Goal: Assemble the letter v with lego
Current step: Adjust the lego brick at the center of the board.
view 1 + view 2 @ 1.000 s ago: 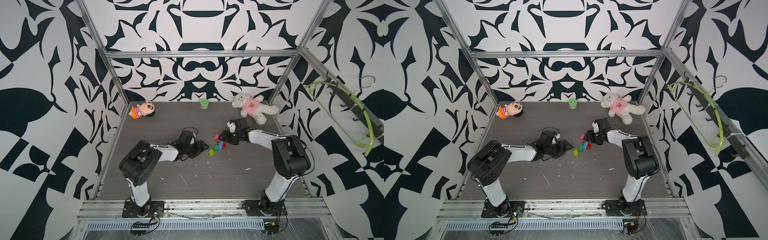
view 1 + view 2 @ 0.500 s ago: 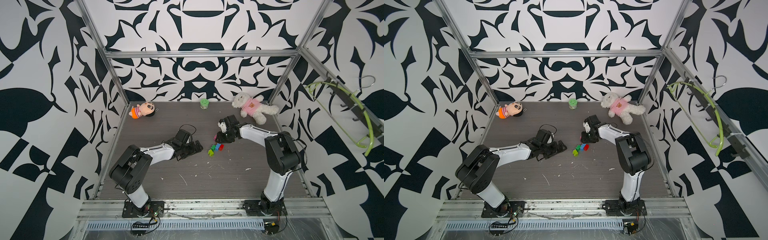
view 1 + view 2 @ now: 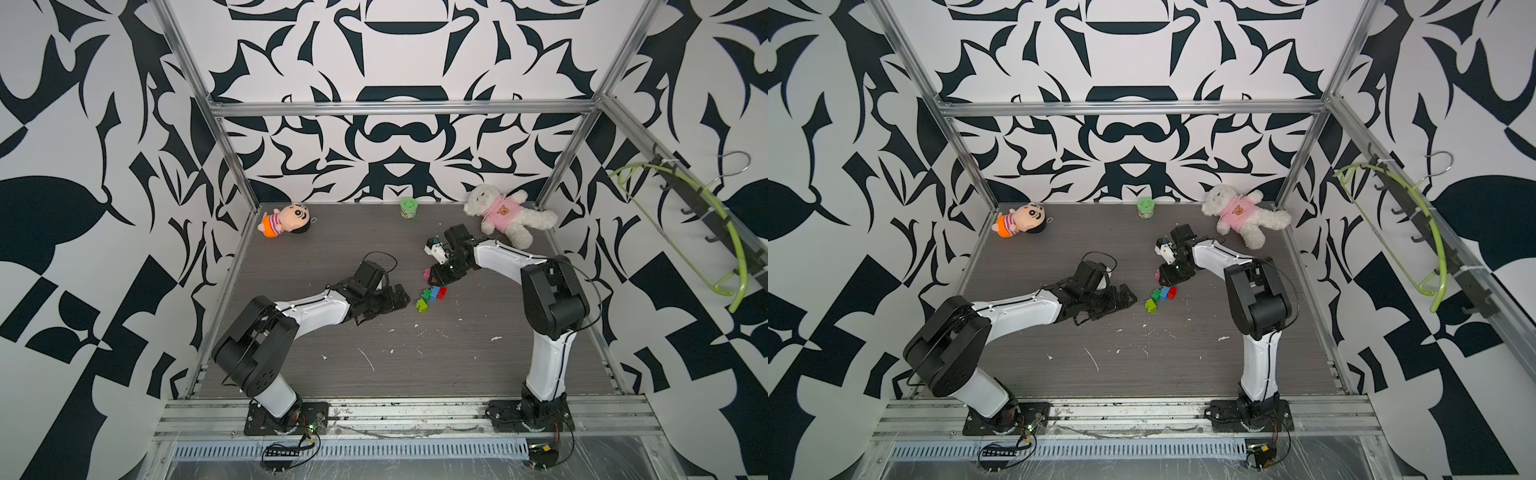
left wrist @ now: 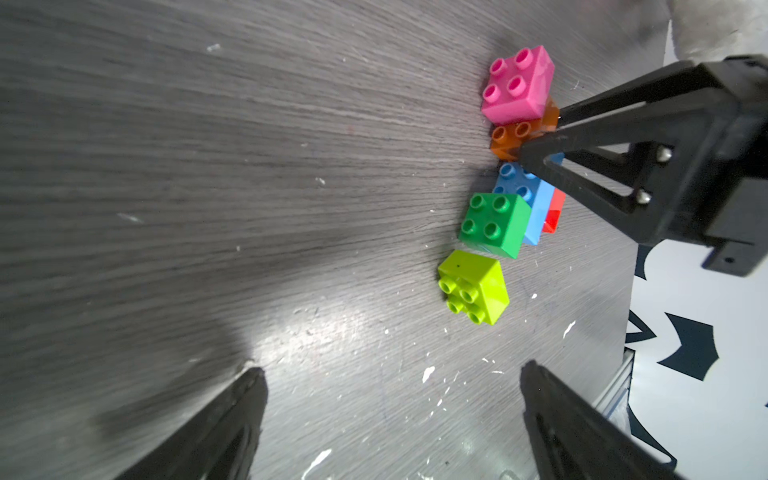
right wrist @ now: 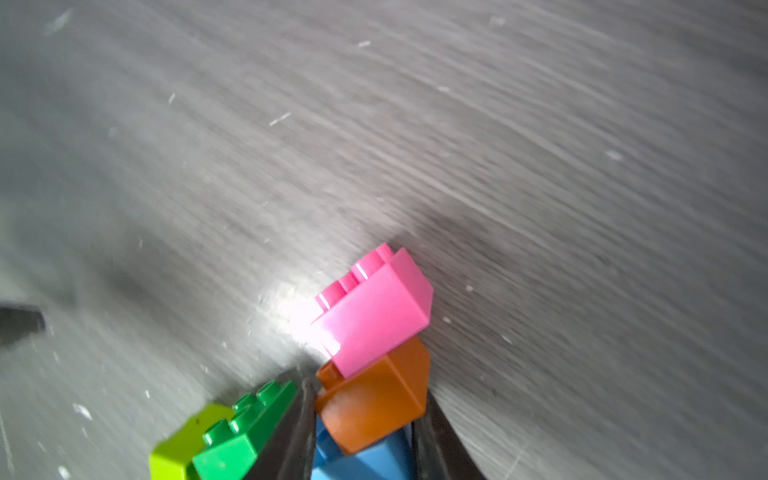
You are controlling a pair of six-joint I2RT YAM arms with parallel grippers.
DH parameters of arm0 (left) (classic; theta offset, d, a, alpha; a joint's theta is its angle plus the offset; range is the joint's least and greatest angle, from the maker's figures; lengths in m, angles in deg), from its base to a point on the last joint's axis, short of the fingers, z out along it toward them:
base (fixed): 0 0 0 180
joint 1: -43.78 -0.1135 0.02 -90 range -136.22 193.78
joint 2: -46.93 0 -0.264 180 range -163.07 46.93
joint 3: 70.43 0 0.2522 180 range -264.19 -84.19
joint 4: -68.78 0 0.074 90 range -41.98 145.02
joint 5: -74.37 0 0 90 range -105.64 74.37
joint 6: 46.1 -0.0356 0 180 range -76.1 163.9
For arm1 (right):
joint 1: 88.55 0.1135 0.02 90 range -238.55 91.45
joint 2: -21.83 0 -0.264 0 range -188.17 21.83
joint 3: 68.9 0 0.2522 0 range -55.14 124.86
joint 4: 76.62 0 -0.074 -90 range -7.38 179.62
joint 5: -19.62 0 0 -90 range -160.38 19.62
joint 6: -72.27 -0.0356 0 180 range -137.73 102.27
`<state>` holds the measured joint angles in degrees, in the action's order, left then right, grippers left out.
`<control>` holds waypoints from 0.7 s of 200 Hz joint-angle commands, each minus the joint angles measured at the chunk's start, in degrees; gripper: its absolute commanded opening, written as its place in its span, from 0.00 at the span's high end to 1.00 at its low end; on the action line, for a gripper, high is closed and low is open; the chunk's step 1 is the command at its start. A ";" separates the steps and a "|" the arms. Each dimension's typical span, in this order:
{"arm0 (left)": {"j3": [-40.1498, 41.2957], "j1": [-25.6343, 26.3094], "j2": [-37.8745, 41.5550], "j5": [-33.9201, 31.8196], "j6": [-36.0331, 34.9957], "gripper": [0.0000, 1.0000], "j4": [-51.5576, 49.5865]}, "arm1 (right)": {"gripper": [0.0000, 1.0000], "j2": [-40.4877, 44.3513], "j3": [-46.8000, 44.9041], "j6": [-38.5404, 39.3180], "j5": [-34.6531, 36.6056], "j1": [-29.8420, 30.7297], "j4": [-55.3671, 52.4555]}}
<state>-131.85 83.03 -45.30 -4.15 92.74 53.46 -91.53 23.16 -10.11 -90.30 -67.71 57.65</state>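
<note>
Change since a second ago: the left arm has drawn back a little to the left, and the left gripper [image 4: 390, 372] stands wider, jaws released with only bare table [image 4: 208, 166] between them. The right gripper [image 4: 540, 136] has narrowed and is now clenched on the orange-brown brick [image 5: 374, 403], one finger on each flank. Most of the bricks have shifted slightly to the left; in both top views they sit just off table centre, toward 2 o'clock.

Materials: glossy moulded plastic with round studs; the table is grey wood-grain board flecked with white chips. The pink brick [image 4: 517, 83] is stacked on the orange-brown one, which overlaps the longer blue brick [image 4: 536, 216]. The dark green brick [image 4: 492, 224] sits on the blue one's other end, with the red brick [image 4: 555, 212] behind. The lime brick [image 4: 478, 278] lies tipped over at 7 o'clock of the green one, just beside it; contact cannot be told.

Hidden: the right gripper covers the orange-brown brick in both top views. Red shows only as a sliver in the left wrist view, and the right wrist view cuts off blue at its edge.
</note>
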 commanded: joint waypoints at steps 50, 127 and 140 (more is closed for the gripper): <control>-4.23 1.92 0.02 -1.76 -4.76 0.01 -7.14 | 0.57 -4.20 9.64 19.66 -4.89 0.15 -12.51; -12.17 8.19 -4.81 -7.79 -4.56 0.01 -15.69 | 0.36 1.28 12.56 15.33 -6.26 -0.96 -15.01; -12.18 9.45 -5.47 -8.62 -2.02 0.01 -14.02 | 0.35 3.87 10.38 13.25 -5.76 -1.56 -14.12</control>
<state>-142.54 90.17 -48.93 -9.77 88.10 41.72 -94.61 34.55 6.50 -94.92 -68.37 44.69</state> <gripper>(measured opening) 0.994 0.645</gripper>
